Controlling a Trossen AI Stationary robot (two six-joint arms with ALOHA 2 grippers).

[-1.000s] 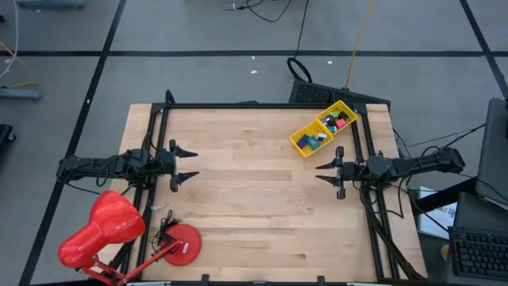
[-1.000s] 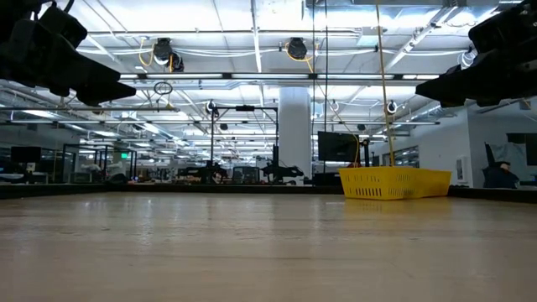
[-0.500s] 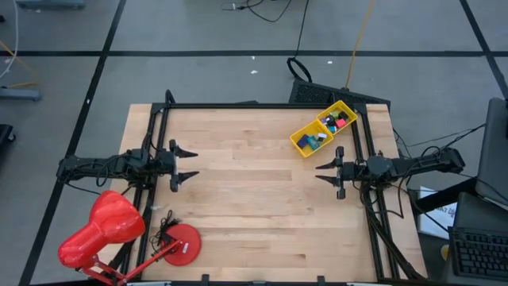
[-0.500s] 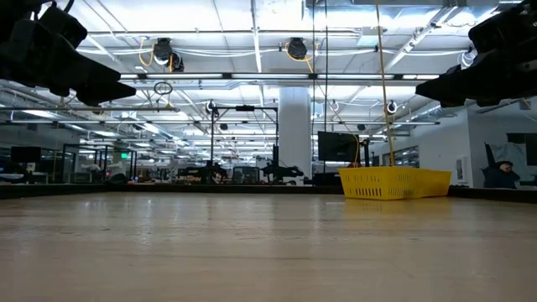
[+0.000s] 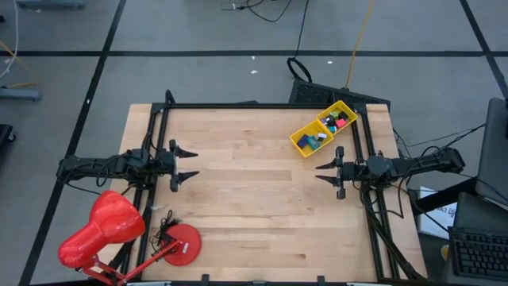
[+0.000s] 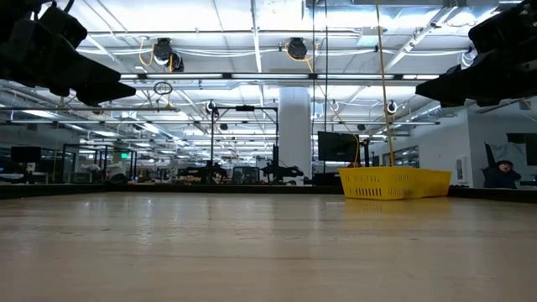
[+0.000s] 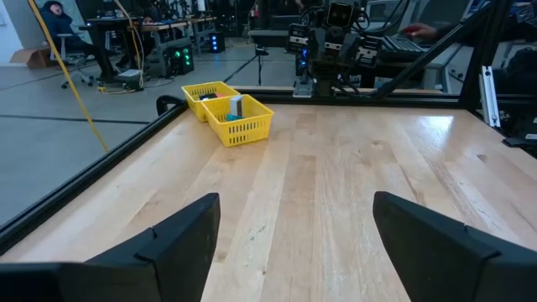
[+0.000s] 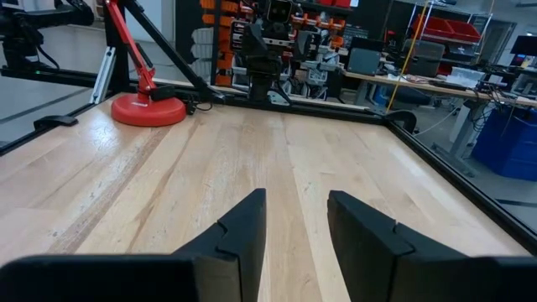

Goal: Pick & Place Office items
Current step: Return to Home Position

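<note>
Homing | left gripper (image 5: 191, 164), right gripper (image 5: 320, 172) noted agape, empty | small coloured office items (image 5: 321, 137) seen gathered beside right gripper | slow, level parking judged best.

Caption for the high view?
Left gripper and right gripper hover open over opposite sides of the table; office items lie in the yellow trays.

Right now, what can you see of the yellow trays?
The yellow trays are two separate plastic baskets with slotted walls, standing against each other. They sit flat, turned diagonally, at the table's far right corner. Small coloured office items lie in both baskets. Nothing grips them.
</note>
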